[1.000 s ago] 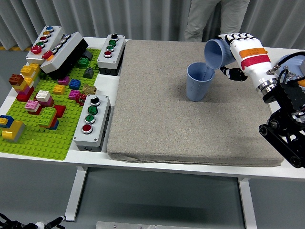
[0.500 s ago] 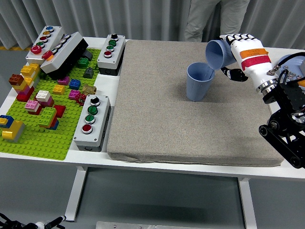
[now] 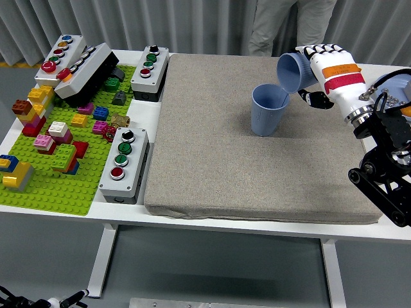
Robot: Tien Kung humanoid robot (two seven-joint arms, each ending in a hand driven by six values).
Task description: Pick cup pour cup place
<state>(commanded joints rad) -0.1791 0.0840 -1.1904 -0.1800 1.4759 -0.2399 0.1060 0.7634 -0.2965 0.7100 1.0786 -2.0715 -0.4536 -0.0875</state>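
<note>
The tilted blue cup (image 3: 294, 70) is held well over on its side, its long axis running roughly from upper right down to lower left, with the open mouth facing left and downward toward the upright blue cup (image 3: 269, 110) that stands on the grey mat (image 3: 257, 167). The lower lip of the tilted cup hangs just above the far right part of the standing cup's rim; whether the two touch cannot be told. The standing cup rests mouth up, its axis vertical, near the middle of the mat. The right hand (image 3: 324, 74), white with black fingertips and an orange and red band, is wrapped around the base end of the tilted cup, fingers curled over the top of it and the thumb below, so the cup sticks out to the left of the hand. Its black arm (image 3: 385, 160) comes in from the right edge. The mat covers most of the white table (image 3: 128, 212). To the left of the mat sits a green baseplate (image 3: 58, 186) strewn with coloured bricks (image 3: 54, 138), and around it several grey button boxes (image 3: 123, 160), one just beside the mat's left edge, others at the far left corner. Beyond the far edge a person's legs (image 3: 282, 22) in light trousers stand before a pleated grey curtain (image 3: 186, 22). The floor under the table is grey.
</note>
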